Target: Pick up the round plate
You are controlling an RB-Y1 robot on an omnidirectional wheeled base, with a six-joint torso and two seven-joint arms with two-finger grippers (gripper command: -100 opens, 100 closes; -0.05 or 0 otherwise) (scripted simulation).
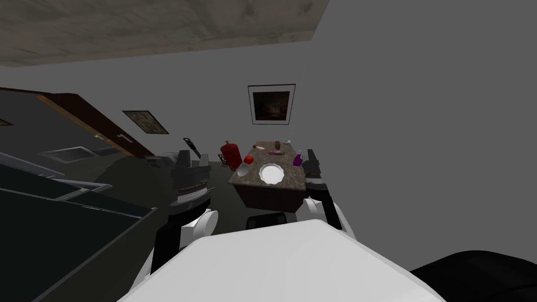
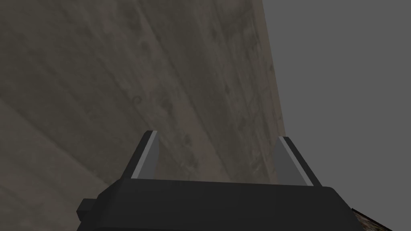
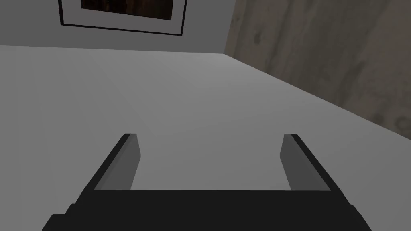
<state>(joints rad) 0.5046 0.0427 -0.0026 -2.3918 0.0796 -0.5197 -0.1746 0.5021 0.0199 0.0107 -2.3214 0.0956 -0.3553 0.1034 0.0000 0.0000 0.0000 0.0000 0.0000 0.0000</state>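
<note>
The round white plate (image 1: 271, 173) lies on the near end of a speckled stone table (image 1: 294, 177) straight ahead of me. My right gripper (image 1: 312, 157) is raised beside the table's near right corner, level with the plate and apart from it; its fingers (image 3: 130, 160) stand wide open with nothing between them. My left gripper (image 1: 186, 157) is held up well left of the table, also open and empty, its fingers (image 2: 147, 156) pointing upward.
Beside the plate stand a clear glass (image 1: 243, 170) and a red fruit (image 1: 248, 159). A purple bottle (image 1: 298, 159) is near the right edge, and small items lie farther back. A red cylinder (image 1: 231, 154) stands left of the table. Dark counters (image 1: 63, 209) run along my left.
</note>
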